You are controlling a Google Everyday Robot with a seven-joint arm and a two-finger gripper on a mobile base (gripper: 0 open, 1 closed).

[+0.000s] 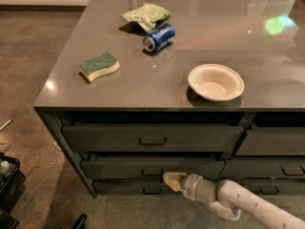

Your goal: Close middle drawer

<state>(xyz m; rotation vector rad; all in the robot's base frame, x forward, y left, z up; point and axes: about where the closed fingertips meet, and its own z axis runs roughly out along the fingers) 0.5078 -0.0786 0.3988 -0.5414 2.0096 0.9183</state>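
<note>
Jaws at middle drawer (143, 169) front, one of three stacked.

Tan wedge-shaped tool (167, 178) low in view (pale beige), grey cylindrical wrist (198, 189), smooth white tubular arm (257, 206)

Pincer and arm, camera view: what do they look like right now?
The pincer, down by the middle drawer front, is a pale tan, wedge-shaped tip. Behind it sits a light grey cylindrical wrist, then a smooth white tubular arm. No cables visible.
</note>
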